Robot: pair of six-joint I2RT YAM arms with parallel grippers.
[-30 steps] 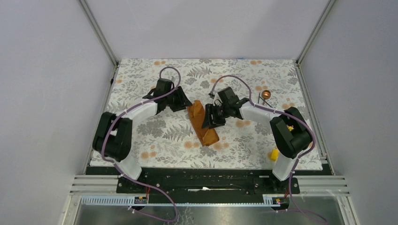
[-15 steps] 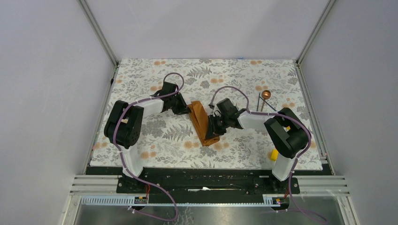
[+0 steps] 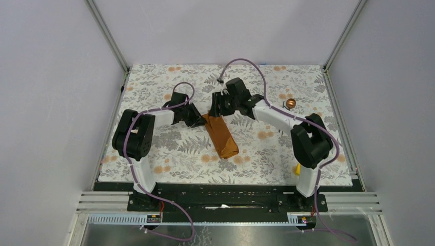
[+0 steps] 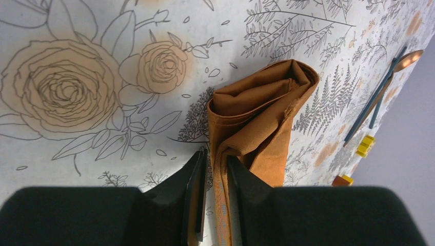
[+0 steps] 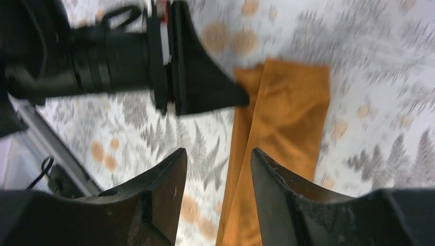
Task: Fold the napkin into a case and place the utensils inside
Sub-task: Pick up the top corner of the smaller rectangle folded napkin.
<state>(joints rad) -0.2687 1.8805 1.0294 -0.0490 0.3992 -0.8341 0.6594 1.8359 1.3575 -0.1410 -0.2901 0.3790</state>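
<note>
Long, narrow, folded orange-brown cloth napkin (image 3: 223, 138) lies flat mid-mat, running 11 to 5 o'clock, well apart from every edge of grey floral-print mat (image 3: 154, 97). At its 11 o'clock end, left gripper (image 4: 216, 155) nips folded edge layer between nearly closed fingers. Just beyond, toward 12 o'clock, right gripper (image 5: 218, 151) hangs over cloth, fingers spread. Slim dark utensils (image 4: 378, 93), one copper-bowled, lie on mat at 2 o'clock near right edge, well apart from napkin.

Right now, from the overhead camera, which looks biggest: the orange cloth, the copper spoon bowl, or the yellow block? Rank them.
Largest by far: the napkin.
Then the spoon bowl and yellow block: about alike, too small to separate.
</note>
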